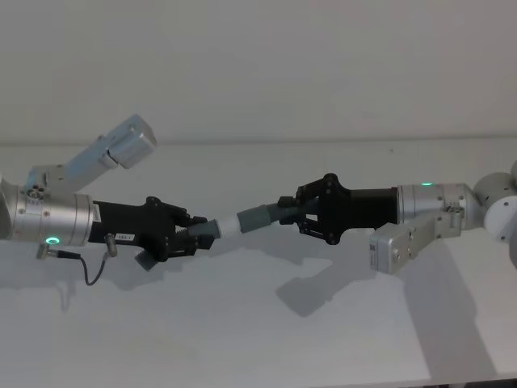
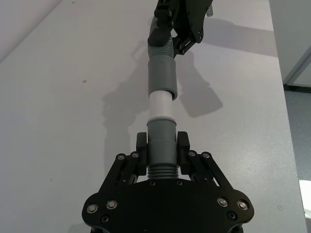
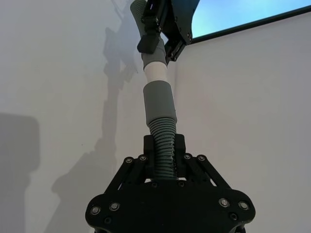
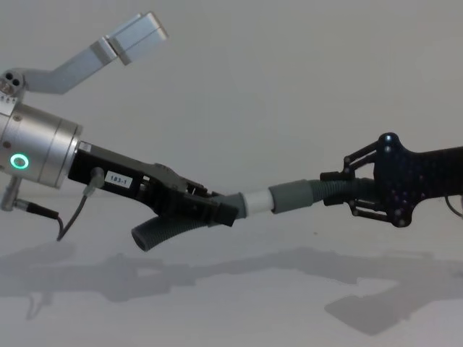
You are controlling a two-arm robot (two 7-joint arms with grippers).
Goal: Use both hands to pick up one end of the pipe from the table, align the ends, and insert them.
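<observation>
**Both grippers are holding the two hose pieces end to end, clear of the table.**

The left gripper (image 1: 202, 234), on a silver wrist (image 1: 48, 218) with a green ring light (image 1: 52, 240), is reaching in from the left and tilting slightly downward. Its jaws are clamping the smooth grey collar of the white-tipped piece (image 2: 162, 145), whose ribbed tail is hanging below the gripper in the chest view. The right gripper (image 1: 292, 217) is coming in from the right, roughly level, with its jaws clamping the ribbed section of the cuffed piece (image 3: 163, 141). At mid-scene the white tip (image 1: 229, 225) is meeting the mouth of the smooth, wider cuff (image 1: 257, 217), nearly in line; how deep it is sitting cannot be told. The matte white-grey table (image 1: 242, 339) is lying open beneath, on both the near and far sides of the joint.
</observation>
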